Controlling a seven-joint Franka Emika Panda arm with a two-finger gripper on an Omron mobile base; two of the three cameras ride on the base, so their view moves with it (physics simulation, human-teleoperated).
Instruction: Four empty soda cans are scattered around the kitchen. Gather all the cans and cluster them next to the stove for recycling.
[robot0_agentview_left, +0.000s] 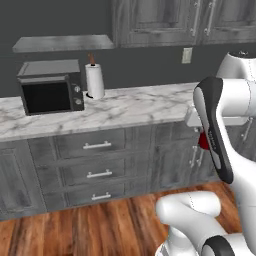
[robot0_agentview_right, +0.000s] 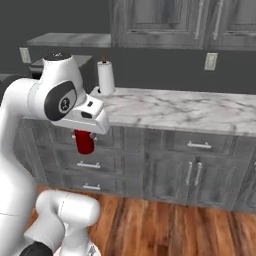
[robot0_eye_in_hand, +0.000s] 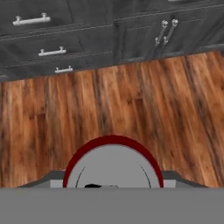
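A red soda can (robot0_agentview_right: 85, 145) with a silver top hangs upright under my hand, in front of the drawer fronts and well above the wooden floor. My gripper (robot0_agentview_right: 84, 136) is shut on it. In the hand view the can's round silver top (robot0_eye_in_hand: 113, 168) sits at the bottom, between the fingers. In the left base view a sliver of the red can (robot0_agentview_left: 203, 141) peeks out from behind my forearm. The stove is out of view.
A marble counter (robot0_agentview_left: 130, 107) runs across, with a black-fronted microwave (robot0_agentview_left: 50, 92) at the left and a white paper-towel roll (robot0_agentview_left: 94, 81) beside it. Grey drawers (robot0_agentview_left: 97, 172) and cabinet doors (robot0_agentview_right: 192, 172) stand below. Wooden floor (robot0_eye_in_hand: 131, 100) lies under the hand.
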